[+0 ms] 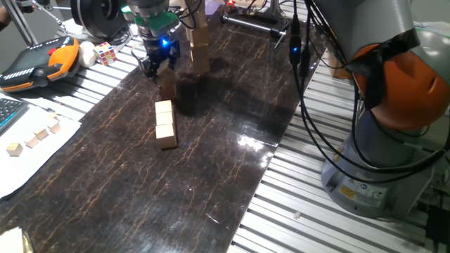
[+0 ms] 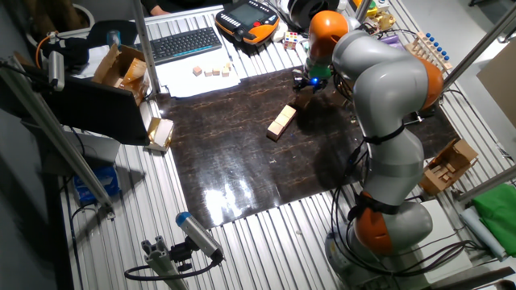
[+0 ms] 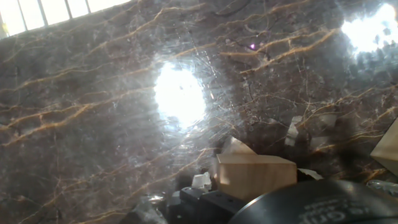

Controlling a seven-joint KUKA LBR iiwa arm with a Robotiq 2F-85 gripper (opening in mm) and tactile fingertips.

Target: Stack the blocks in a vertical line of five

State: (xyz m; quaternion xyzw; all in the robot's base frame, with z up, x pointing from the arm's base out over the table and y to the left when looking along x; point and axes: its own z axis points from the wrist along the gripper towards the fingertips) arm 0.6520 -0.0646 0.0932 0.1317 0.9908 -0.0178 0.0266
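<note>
Three pale wooden blocks (image 1: pixel 165 124) lie end to end in a row on the dark marble mat (image 1: pixel 211 176); the other fixed view shows the same row of blocks (image 2: pixel 282 122). Just behind the row, a stack of two blocks stands on the mat. My gripper (image 1: pixel 160 69) hangs right over it with a finger at each side of its top, and the fingers look spread. In the hand view this stack (image 3: pixel 255 174) fills the lower middle. A taller stack of blocks stands behind and to the right, and its corner (image 3: pixel 388 149) shows at the hand view's edge.
A Rubik's cube (image 1: pixel 105 53) and an orange teach pendant (image 1: pixel 39 63) lie at the back left. Tiny pale cubes (image 1: pixel 35 137) sit on white paper left of the mat. The robot base (image 1: pixel 394 126) and cables stand to the right. Cardboard boxes (image 2: pixel 121 72) stand beyond the mat.
</note>
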